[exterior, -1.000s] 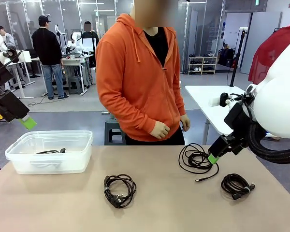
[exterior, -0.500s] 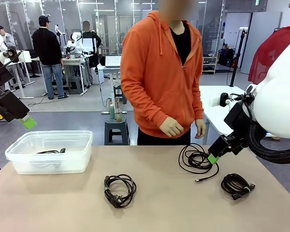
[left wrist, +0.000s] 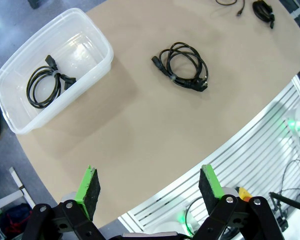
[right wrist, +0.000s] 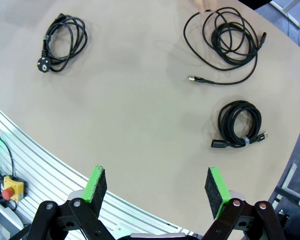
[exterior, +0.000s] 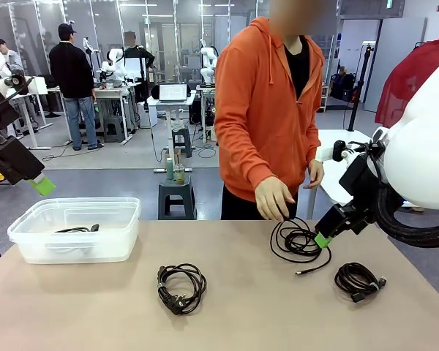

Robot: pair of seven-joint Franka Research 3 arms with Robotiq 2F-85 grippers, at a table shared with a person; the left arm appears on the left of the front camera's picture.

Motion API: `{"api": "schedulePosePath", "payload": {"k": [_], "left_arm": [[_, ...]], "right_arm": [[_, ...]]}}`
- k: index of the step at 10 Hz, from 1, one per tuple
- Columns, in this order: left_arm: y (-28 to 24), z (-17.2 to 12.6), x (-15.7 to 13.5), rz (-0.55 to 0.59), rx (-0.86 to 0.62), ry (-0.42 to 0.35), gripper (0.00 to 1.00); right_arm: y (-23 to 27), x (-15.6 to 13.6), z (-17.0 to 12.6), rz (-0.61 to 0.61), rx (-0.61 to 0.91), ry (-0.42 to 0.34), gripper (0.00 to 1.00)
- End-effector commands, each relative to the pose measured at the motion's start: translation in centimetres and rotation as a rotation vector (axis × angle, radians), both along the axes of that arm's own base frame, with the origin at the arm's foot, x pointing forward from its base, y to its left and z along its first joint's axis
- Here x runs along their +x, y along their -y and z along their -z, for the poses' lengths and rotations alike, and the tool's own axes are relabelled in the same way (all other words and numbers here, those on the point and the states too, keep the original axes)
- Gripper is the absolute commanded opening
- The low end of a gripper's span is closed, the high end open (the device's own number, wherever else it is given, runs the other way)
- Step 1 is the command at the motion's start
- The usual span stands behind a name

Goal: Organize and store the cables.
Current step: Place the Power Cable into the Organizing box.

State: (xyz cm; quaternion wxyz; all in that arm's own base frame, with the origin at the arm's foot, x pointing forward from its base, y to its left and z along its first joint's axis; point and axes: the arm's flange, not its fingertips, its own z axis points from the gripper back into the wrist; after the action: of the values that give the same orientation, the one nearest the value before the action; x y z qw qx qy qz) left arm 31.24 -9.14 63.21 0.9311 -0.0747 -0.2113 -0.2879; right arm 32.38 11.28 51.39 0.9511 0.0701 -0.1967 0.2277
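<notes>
left hand (left wrist: 146, 169) and right hand (right wrist: 155, 170) spread, empty; person's fingers (exterior: 279, 210) perhaps on loose cable (exterior: 298, 241)

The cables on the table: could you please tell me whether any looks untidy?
Yes: the far cable by the person's hand sprawls in loose loops, one plug end trailing out; the middle cable and right cable are tidy bundles.

Four black cables. A power cord (exterior: 181, 291) lies flat at lower centre of the front view, wound in a round coil, its plug at the coil's near edge. At centre right a loose cable (exterior: 300, 241) sprawls in wide loops, one gold-tipped end trailing out. At lower right a tightly bundled cable (exterior: 347, 281) lies banded. A fourth cable (left wrist: 34, 90) lies coiled inside the clear tub (left wrist: 97, 35), upper left of the left wrist view.
</notes>
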Motion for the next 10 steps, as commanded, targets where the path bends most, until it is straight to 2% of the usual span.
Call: {"api": "schedulePosePath", "payload": {"k": [1,3,4,8,10], "left_arm": [[1.2,0.3,0.2,0.051,0.018,-0.023,1.0],[4.1,1.1,-0.2,0.059,-0.004,-0.117,1.0],[6.3,1.8,-0.1,0.055,0.032,-0.156,1.0],[14.0,4.5,3.7,-0.039,0.145,-0.216,1.0],[16.9,6.5,5.7,0.01,0.147,-0.25,1.0]], "right_arm": [[0.1,-0.1,0.1,0.009,-0.004,-0.004,1.0],[0.1,-0.1,0.1,0.009,-0.004,-0.004,1.0],[0.1,-0.1,0.1,0.009,-0.004,-0.004,1.0],[0.1,-0.1,0.1,0.009,-0.004,-0.004,1.0],[0.1,-0.1,0.1,0.009,-0.004,-0.004,1.0]]}}
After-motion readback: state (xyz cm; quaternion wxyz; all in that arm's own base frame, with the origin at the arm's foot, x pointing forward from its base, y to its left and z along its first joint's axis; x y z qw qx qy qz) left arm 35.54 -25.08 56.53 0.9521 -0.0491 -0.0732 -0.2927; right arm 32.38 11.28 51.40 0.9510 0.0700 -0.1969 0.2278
